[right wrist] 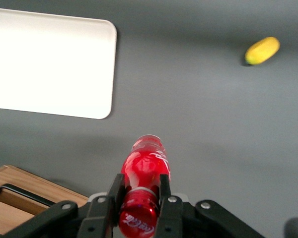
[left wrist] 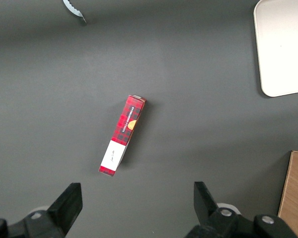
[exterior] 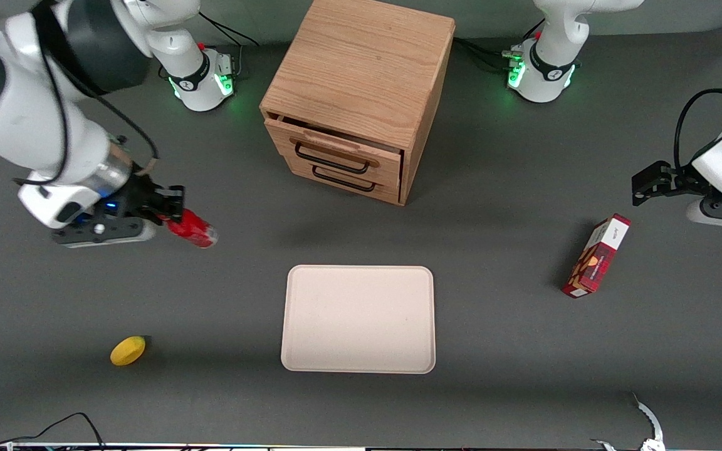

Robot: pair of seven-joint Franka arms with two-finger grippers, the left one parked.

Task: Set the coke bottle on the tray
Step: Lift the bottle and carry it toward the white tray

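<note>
small bright red coke bottle (exterior: 192,228) is clamped in the hand (exterior: 170,213), and the large flat pale cream-pink tray (exterior: 358,319) is well apart from it.
the hand's two fingers are closed on the bottle near its cap end, and the bottle sticks out of the hand slanted, its long axis pointing roughly toward the tray. the tray lies on the dark grey counter (exterior: 499,351), toward the parked arm's end and nearer the front camera than the hand, so the carry probably goes this way.

The gripper (exterior: 170,210), closed on the coke bottle (exterior: 193,228), hangs above bare table. Between it and the tray (exterior: 358,319) nothing stands. The wooden cabinet (exterior: 361,94) stands farther from the camera than the gripper. The lemon (exterior: 128,350) lies nearer the camera.
</note>
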